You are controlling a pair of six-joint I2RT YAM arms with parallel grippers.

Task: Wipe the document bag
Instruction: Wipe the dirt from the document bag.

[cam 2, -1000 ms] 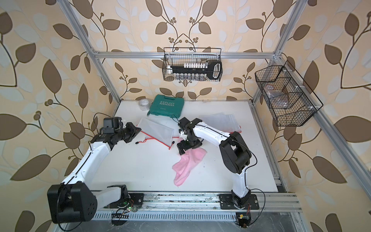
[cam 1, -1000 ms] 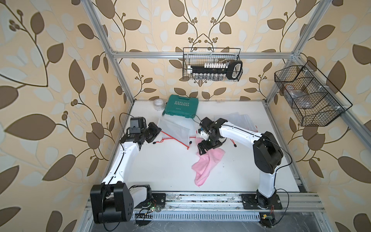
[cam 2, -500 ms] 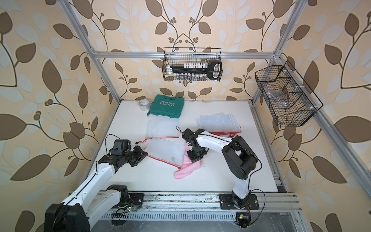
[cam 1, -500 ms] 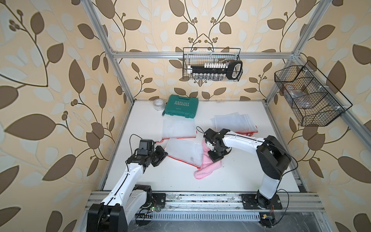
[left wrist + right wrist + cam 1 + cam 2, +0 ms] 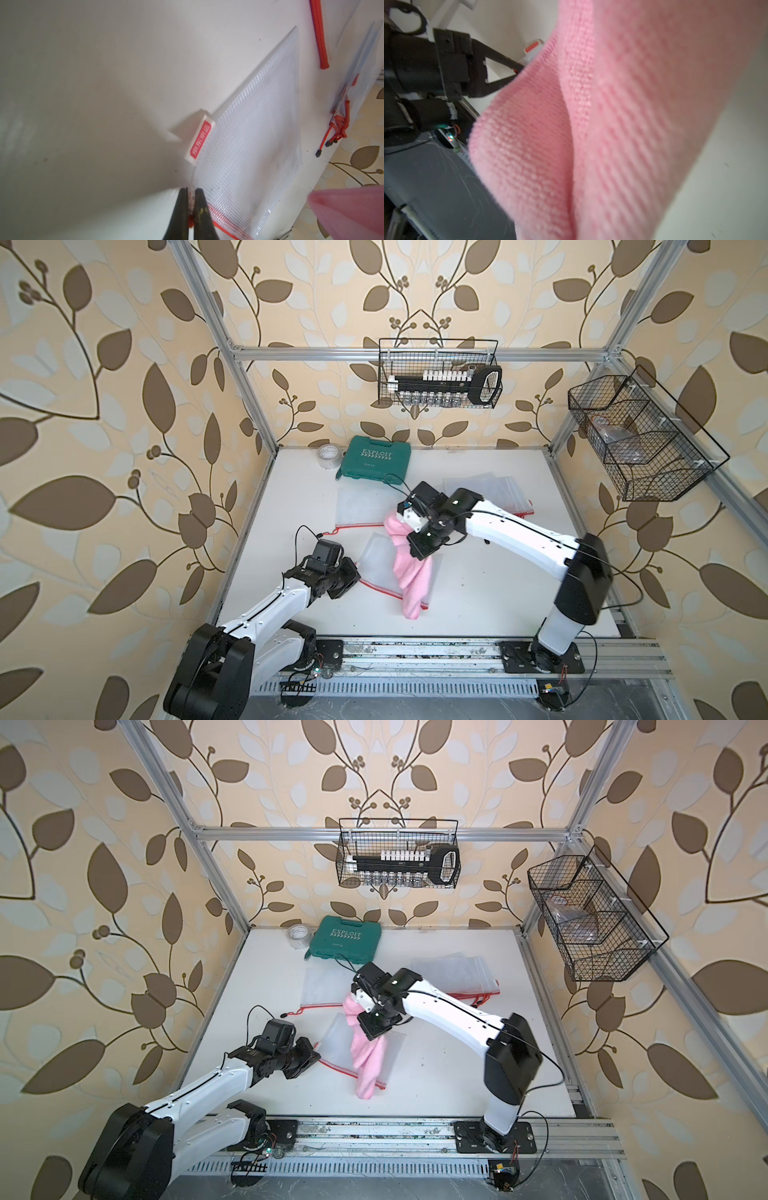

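Two grips are set: the left end effector [image 5: 191, 190] pinches the document bag [image 5: 376, 560] by its red-zipped corner, low on the tabletop [image 5: 478, 593], while the right end effector [image 5: 415, 553] clenches the pink cloth [image 5: 409, 576] draped across it. Wiping seems barely begun; strokes remain.

Both top views look steeply down from high at the front, giving me nearly the same whole table [image 5: 498, 605]. My left wrist camera skims close over the document bag [image 5: 259, 145]; my right wrist camera sits almost against the pink cloth [image 5: 612, 124], whose corner the left one also catches.
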